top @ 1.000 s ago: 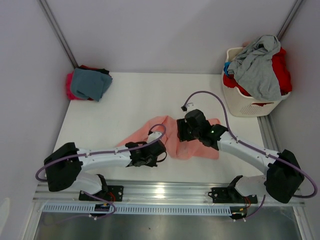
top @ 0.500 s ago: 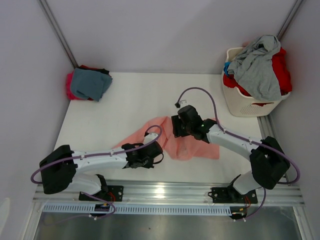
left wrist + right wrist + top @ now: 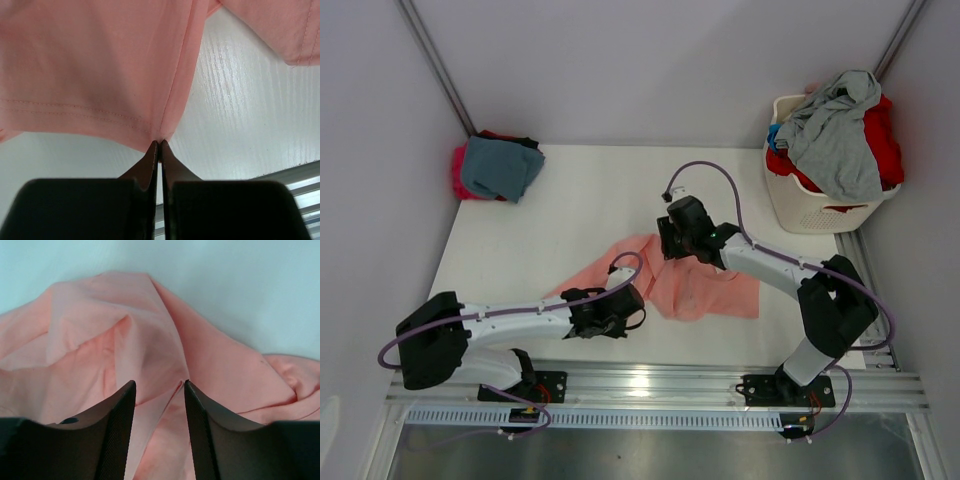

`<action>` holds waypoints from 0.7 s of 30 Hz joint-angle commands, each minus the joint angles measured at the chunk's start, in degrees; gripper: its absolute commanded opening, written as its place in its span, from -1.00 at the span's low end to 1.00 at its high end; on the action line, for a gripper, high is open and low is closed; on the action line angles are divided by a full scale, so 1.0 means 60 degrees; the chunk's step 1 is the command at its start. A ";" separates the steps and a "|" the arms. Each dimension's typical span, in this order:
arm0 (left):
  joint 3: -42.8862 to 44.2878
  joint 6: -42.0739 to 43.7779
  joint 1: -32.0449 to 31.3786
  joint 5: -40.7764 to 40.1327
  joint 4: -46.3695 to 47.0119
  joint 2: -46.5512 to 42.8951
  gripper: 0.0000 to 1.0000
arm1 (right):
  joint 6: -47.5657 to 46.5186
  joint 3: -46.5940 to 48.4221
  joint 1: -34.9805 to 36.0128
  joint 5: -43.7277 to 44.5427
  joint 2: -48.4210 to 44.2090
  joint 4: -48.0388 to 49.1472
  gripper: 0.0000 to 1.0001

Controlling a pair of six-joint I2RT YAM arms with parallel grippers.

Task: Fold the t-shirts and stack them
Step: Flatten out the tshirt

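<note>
L fingers clenched on pink t-shirt hem corner. R fingers apart, straddling raised fold dead ahead; not yet pinched.

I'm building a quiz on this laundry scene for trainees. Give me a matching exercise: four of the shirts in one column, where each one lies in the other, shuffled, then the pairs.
1. pink t-shirt
2. grey t-shirt
3. teal t-shirt
4. red t-shirt

A. on top of the pile in the far-left corner of the table
B. inside the white basket, under another shirt
C. crumpled mid-table, towards the near edge
D. draped over the basket's top

Pairs: 1-C; 2-D; 3-A; 4-B
</note>
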 commanded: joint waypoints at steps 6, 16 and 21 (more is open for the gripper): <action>-0.0041 -0.0108 -0.0117 -0.0007 -0.0123 -0.0441 -0.99 | -0.0053 0.0655 -0.0174 0.0228 0.0586 -0.0008 -0.78; 0.0163 -0.0035 -0.0117 -0.0139 -0.0269 -0.0543 -0.99 | -0.0258 0.0919 -0.0145 0.0476 0.0411 -0.0330 -1.00; 0.0793 0.0360 -0.0117 -0.0928 -0.1322 -0.1172 -0.99 | -0.0639 0.1226 -0.0159 0.0814 -0.0189 -0.0827 -1.00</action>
